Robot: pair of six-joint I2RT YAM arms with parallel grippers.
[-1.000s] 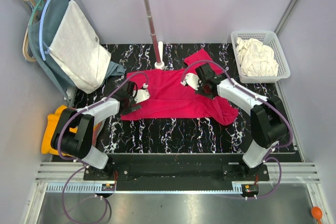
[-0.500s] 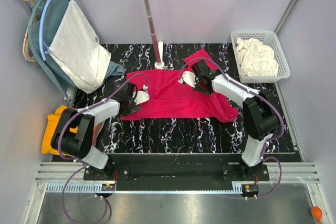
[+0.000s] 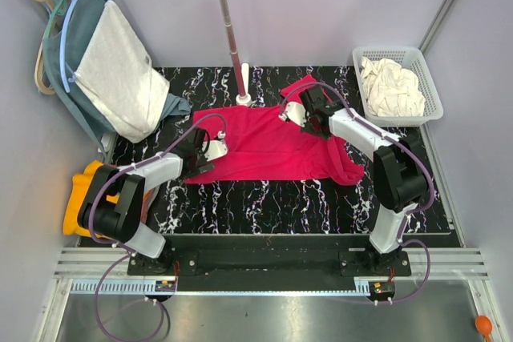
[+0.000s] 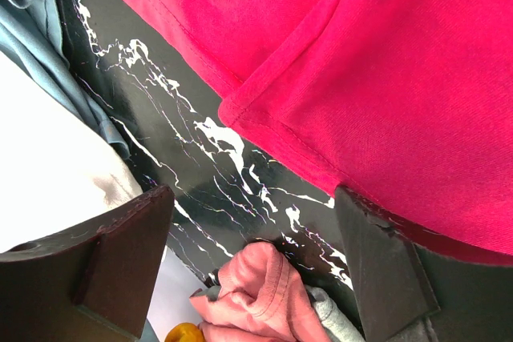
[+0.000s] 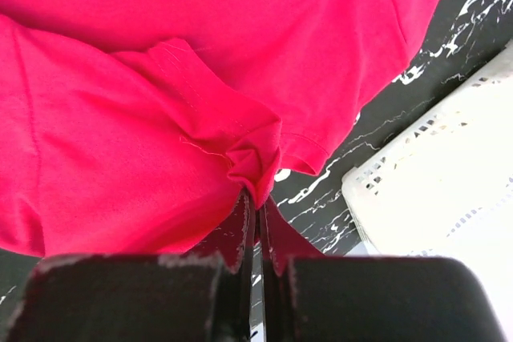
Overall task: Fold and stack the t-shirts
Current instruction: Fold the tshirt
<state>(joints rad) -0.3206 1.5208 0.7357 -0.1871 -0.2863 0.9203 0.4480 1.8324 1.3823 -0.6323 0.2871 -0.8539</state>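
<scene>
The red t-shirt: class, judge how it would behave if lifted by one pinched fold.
Probably floppy: the red t-shirt bunches into creases where the right gripper pinches it. Likely light, since that thin pinch seems enough to hold a fold. Pulled, it would probably wrinkle, as its rumpled right end suggests.

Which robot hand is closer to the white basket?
Right. The right gripper pinches the red shirt a short way left of the white basket. The left gripper hangs open at the shirt's opposite edge, much farther from it.
</scene>
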